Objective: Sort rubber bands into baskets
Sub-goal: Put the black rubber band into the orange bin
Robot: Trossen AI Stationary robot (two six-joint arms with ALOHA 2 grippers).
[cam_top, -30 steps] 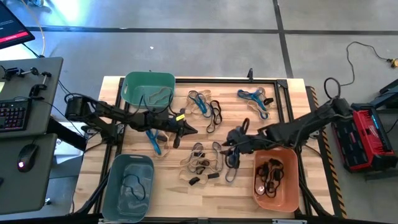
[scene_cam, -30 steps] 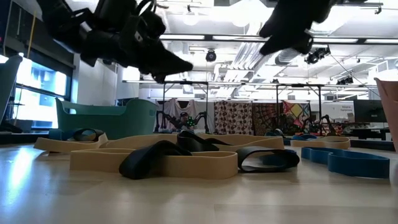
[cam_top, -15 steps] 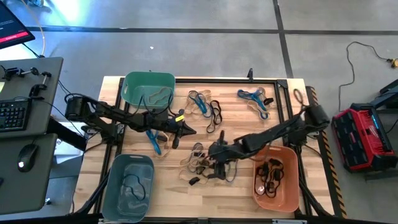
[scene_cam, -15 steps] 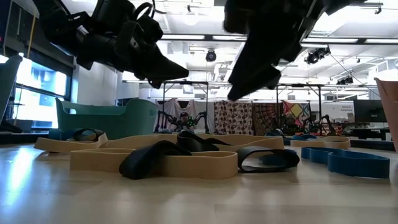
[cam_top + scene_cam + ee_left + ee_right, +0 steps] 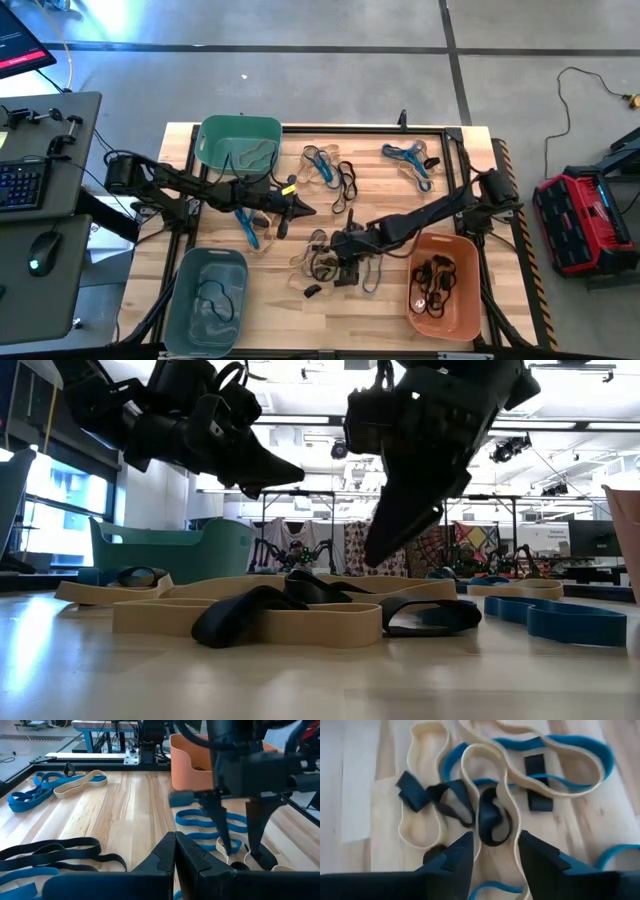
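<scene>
Rubber bands in tan, blue and black lie in a tangled pile (image 5: 322, 262) at the table's middle. My right gripper (image 5: 343, 262) stands open just above the pile, slanting down. Its fingers straddle a tan band and a black loop (image 5: 492, 822), and the low view shows the tips (image 5: 383, 552) clear of the bands. My left gripper (image 5: 306, 210) hangs shut and empty above the table, left of the pile (image 5: 175, 851). The teal-green basket (image 5: 240, 121) stands at the far left, the grey-blue basket (image 5: 176, 300) at the near left, and the orange basket (image 5: 472, 292) at the near right.
More bands lie in loose groups: blue and black ones (image 5: 328, 168) at the far middle, blue and tan ones (image 5: 408, 158) at the far right, and a blue one (image 5: 247, 228) under my left arm. The orange basket holds a few bands, the other two about one each. A black frame (image 5: 455, 160) borders the table's far and right sides.
My right gripper has swung from beside the orange basket toward the table's left and come down over the middle pile, tipping more steeply downward. The bands have not moved.
</scene>
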